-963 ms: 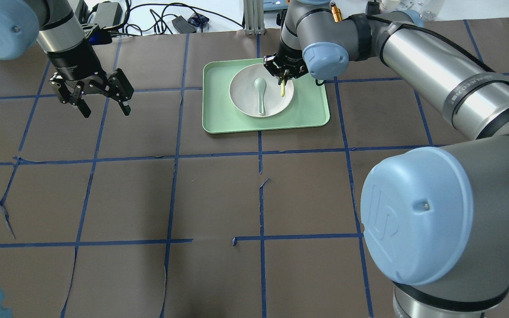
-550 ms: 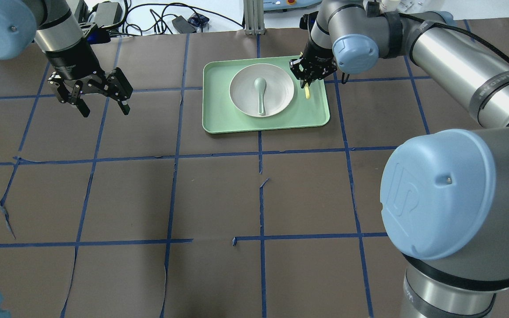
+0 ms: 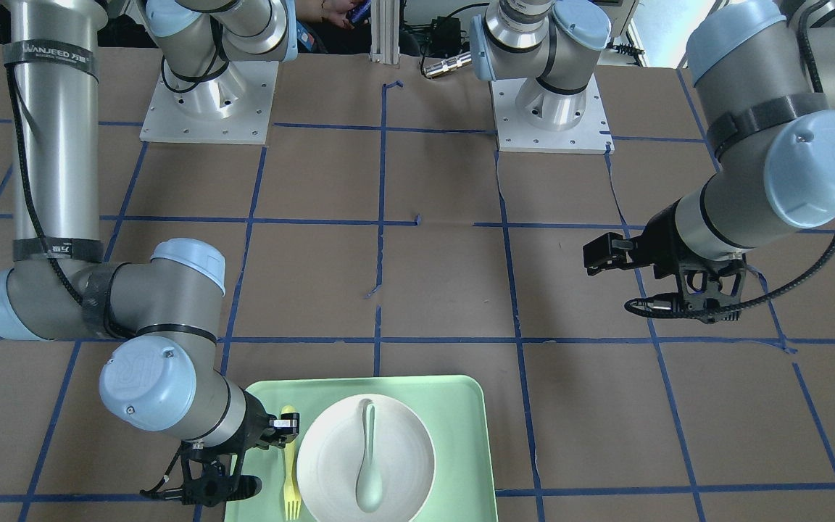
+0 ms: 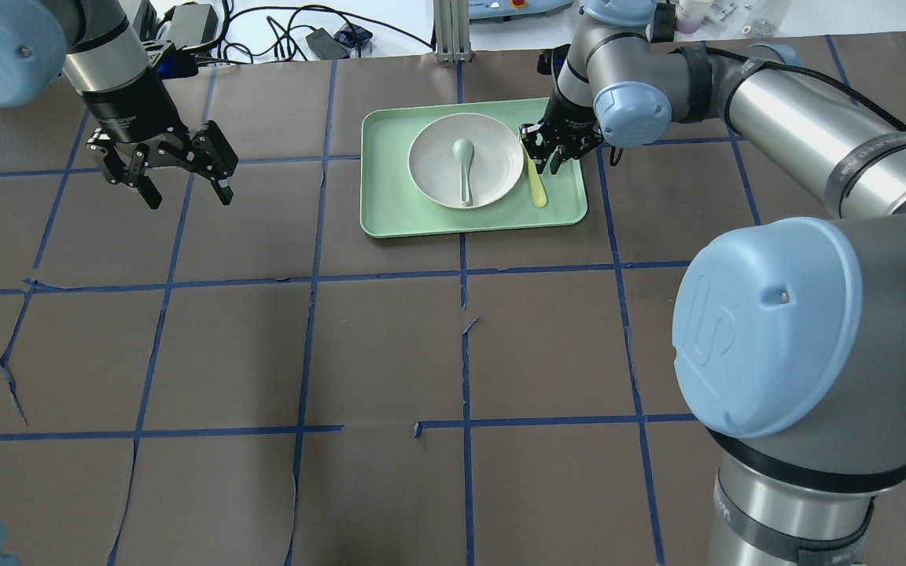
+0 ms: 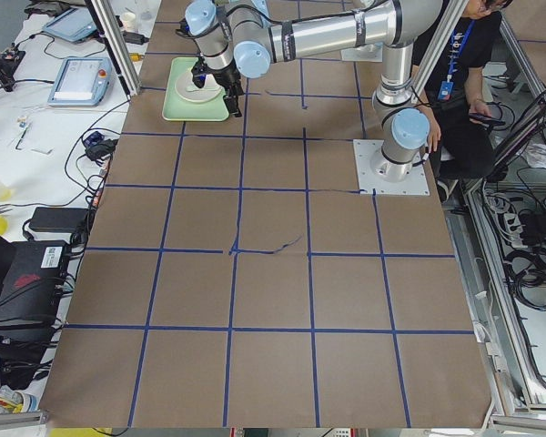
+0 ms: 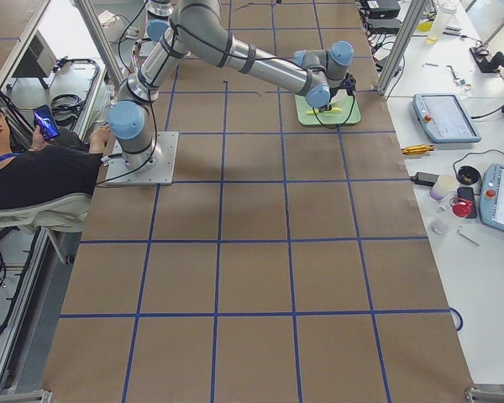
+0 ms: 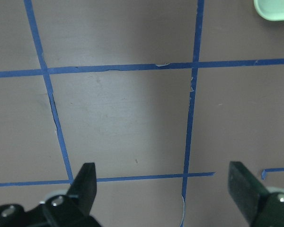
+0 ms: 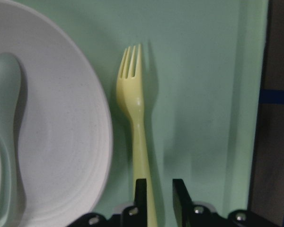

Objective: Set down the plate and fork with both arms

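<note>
The off-white plate [image 4: 433, 161] sits in the mint-green tray [image 4: 386, 196] with a pale grey-green spoon [image 4: 463, 169] lying in it. The pale-yellow fork [image 4: 536, 187] lies flat on the tray just right of the plate. My right gripper [image 4: 547, 163] stands over the fork's handle end. In the right wrist view the fork [image 8: 135, 104] lies between the slightly open fingers, with a gap on one side, beside the plate [image 8: 61, 142]. My left gripper [image 4: 188, 196] hovers open and empty over bare table far to the left of the tray.
The table is brown paper with a blue tape grid. Cables and boxes lie beyond the far edge [image 4: 264, 31]. In the front-facing view the tray [image 3: 461, 406] lies at the near edge, with both arm bases [image 3: 204, 109] at the far side.
My right gripper carried the fork from over the plate to the tray's right side. The fork, which hung from the gripper, now lies flat on the tray. The left arm barely moved.
</note>
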